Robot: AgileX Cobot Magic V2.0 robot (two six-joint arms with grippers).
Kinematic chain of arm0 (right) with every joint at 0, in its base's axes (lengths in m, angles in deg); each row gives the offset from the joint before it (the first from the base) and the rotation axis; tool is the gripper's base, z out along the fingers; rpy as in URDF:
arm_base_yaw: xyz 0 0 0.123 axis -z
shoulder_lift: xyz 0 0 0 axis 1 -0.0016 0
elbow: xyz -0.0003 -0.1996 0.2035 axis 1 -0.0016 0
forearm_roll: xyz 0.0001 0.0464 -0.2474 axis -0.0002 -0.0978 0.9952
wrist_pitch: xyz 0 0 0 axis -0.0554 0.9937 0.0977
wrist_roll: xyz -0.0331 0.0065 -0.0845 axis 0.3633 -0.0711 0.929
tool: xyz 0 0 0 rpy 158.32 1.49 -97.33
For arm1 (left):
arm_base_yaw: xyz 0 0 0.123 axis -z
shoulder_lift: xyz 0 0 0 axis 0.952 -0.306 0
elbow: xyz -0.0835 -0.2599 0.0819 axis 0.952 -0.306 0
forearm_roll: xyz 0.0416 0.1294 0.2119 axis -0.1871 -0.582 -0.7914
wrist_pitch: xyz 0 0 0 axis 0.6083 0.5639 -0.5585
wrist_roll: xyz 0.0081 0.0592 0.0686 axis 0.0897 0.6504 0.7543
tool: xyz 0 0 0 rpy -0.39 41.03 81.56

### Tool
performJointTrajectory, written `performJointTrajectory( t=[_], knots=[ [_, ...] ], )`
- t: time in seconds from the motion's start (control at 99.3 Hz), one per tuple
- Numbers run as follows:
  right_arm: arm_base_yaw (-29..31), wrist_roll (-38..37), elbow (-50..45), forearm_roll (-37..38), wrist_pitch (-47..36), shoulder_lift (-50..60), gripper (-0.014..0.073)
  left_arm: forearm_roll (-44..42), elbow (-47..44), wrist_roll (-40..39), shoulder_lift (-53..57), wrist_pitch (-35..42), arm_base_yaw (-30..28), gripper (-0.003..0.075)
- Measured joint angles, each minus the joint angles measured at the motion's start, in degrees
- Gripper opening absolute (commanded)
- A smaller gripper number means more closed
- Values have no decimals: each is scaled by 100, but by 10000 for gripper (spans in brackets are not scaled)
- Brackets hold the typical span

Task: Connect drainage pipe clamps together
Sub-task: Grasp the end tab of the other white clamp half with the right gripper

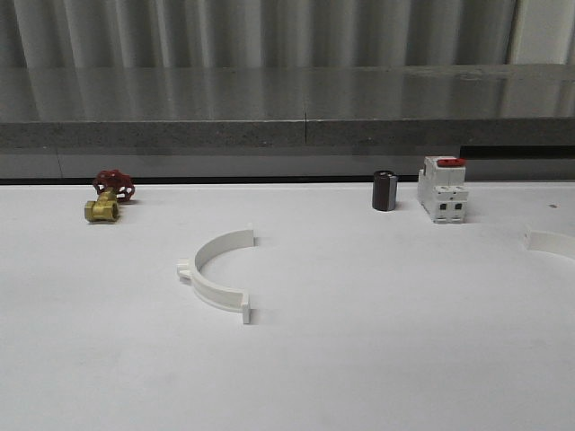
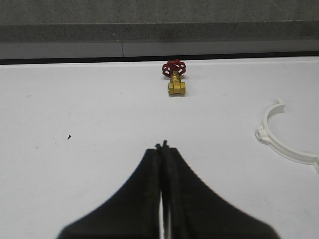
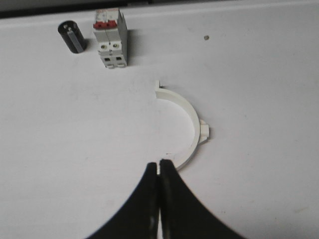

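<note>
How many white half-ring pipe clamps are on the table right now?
2. One white plastic semicircular clamp half lies left of centre on the white table, nearer than the brass valve with a red handwheel. The other white clamp half lies at the far right, partly cut off in the front view.

two clamp halves (image 1: 216, 269) (image 1: 550, 241) lie well apart.

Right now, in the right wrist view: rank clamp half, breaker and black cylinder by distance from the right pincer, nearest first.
1. Clamp half: lying just ahead of the shut right pincer.
2. Breaker: far side of the table.
3. Black cylinder: beside the breaker, slightly farther out.
</note>
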Motion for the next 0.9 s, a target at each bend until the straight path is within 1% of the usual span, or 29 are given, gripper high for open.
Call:
performJointTrajectory(
  t=[0.06,0.101,0.111,0.131,0.181,0.201,0.232,0.282,0.322,0.453,0.574,0.745,0.897],
  knots=[
    [0,0,105,0,0,-387,36,0,0,0,0,0,0,-20],
    [0,0,132,0,0,-608,133,0,0,0,0,0,0,-20],
    [0,0,143,0,0,-641,169,0,0,0,0,0,0,-20],
    [0,0,142,0,-15,-738,207,0,0,0,0,0,0,-20],
    [0,0,153,0,-36,-938,359,0,0,0,0,0,0,-20],
    [0,0,153,0,-48,-1012,395,0,0,0,0,0,0,-20],
    [0,-11,153,0,-90,-1103,474,0,0,0,0,0,0,-20],
    [0,-11,153,0,-177,-1236,556,0,0,0,0,0,0,-20],
    [0,-11,153,0,-271,-1323,596,0,0,0,0,0,0,-20],
    [0,-11,239,0,-384,-1502,603,0,0,0,0,0,0,-20],
    [136,-11,647,0,-27,-1790,603,0,0,0,0,0,0,-20],
    [584,112,1387,0,403,-2594,603,0,0,0,0,0,0,-20],
    [729,396,1779,0,506,-3372,603,0,0,0,0,0,0,-20]
  ],
)
